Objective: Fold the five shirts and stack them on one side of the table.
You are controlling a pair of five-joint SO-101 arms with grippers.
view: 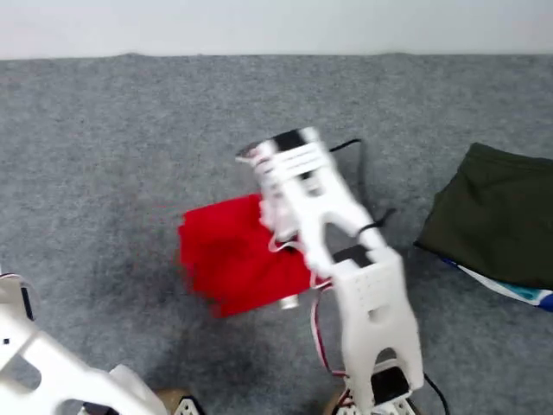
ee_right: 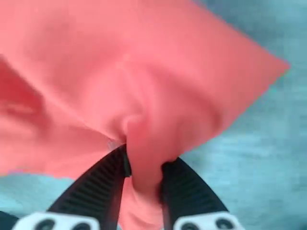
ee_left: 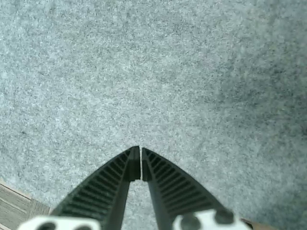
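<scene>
The grey table (view: 104, 130) is carrying two groups of cloth. At its right edge a dark green shirt (view: 492, 216) is lying folded on top of a white-and-blue garment (view: 511, 290), and together they are forming the stack. Near the middle, well apart from that stack, the red shirt (view: 229, 251) is sitting bunched in a rough block. The right arm (view: 371, 320) is standing over the shirt's stack-side edge.

Hazards, as judged from this position:
- **Unfolding:** the grip is taking only a small pinch of fabric. A lift or drag is likely to be pulling the folds open rather than moving the block as one piece.
- **Slipping:** the pinch may be sliding out under the cloth's own weight.
- **Bad landing:** a loosely carried shirt may be landing skewed on the stack or pushing the dark green shirt off line.

The right gripper (ee_right: 145, 160) is clamping a ridge of the red shirt between its two fingers. The ridge is running down between the pads toward the gripper body, and the rest of the shirt is spreading out beyond the fingertips. The left gripper (ee_left: 141, 160) is hanging over bare table with its fingertips touching and nothing between them.
</scene>
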